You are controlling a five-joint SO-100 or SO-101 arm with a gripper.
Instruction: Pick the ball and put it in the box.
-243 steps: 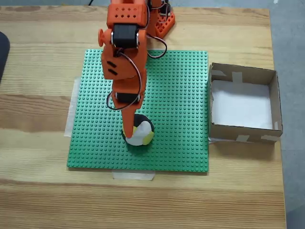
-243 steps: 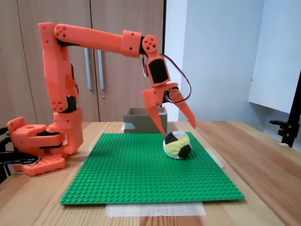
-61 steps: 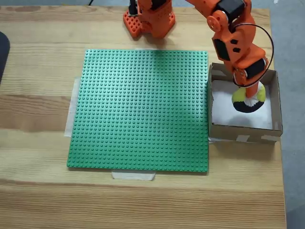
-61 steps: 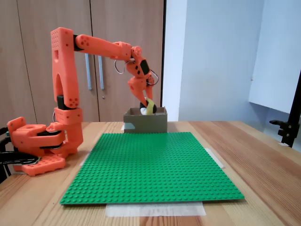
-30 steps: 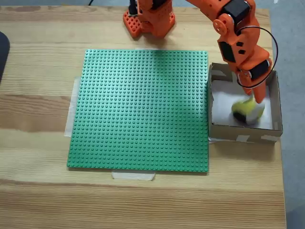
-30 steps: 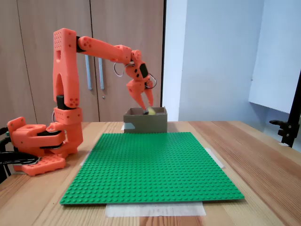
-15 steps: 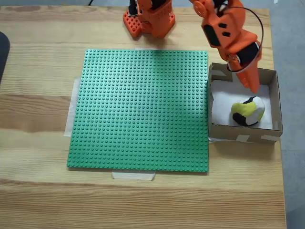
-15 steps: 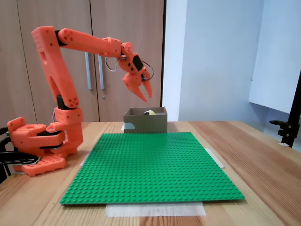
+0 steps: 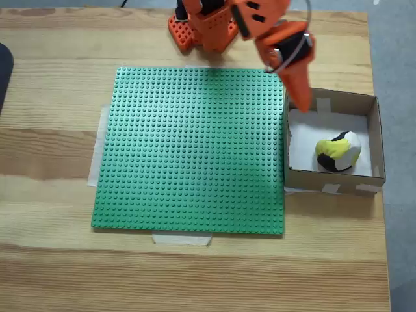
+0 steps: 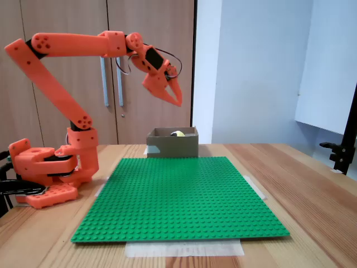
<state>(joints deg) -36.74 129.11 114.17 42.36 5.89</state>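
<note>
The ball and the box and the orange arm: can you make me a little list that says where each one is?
ball: lying inside the box, near its front wall in the fixed view from above
box: on the wooden table, right of the green plate
green plate: flat on the table, taped down
gripper: raised above the box, holding nothing
task: ball is in the box

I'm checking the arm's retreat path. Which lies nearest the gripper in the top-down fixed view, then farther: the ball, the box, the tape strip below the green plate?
1. The box, right beside the gripper.
2. The ball, inside it, lower right.
3. The tape strip, bottom edge, farthest.
</note>
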